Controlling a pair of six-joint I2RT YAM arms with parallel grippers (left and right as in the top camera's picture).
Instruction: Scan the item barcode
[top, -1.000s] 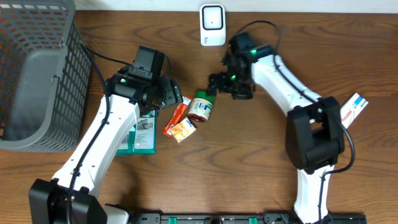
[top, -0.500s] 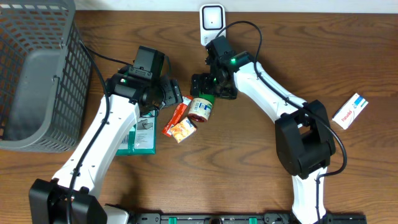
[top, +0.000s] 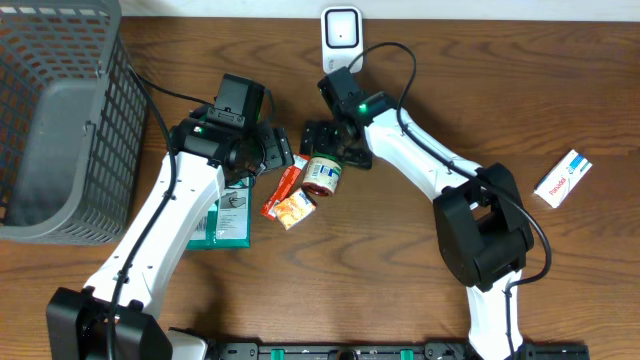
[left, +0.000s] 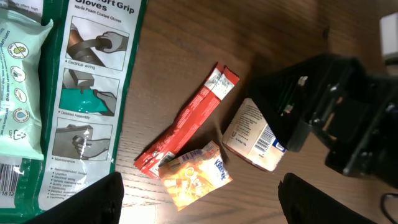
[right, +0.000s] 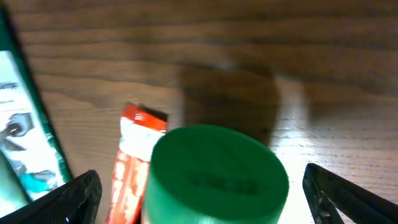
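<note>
The item is a small jar (top: 323, 176) with a green lid and a white-and-blue label, lying on the wooden table. Its lid (right: 211, 171) shows in the lower middle of the right wrist view. My right gripper (top: 328, 150) is open, with one finger (right: 79, 194) on each side of the lid and clear gaps between. The jar (left: 255, 138) also shows in the left wrist view, partly under the black right gripper (left: 329, 118). My left gripper (left: 200, 182) hangs open and empty above the packets. The white scanner (top: 341, 38) stands at the table's back edge.
A red stick packet (top: 283, 188) and an orange tissue packet (top: 296, 208) lie just left of the jar. A green gloves pack (top: 226, 216) lies under the left arm. A grey basket (top: 60, 120) stands far left, and a white box (top: 562, 178) lies far right.
My right gripper has moved left and down from beside the jar to straddle its lid. The left arm and the objects have not moved.
</note>
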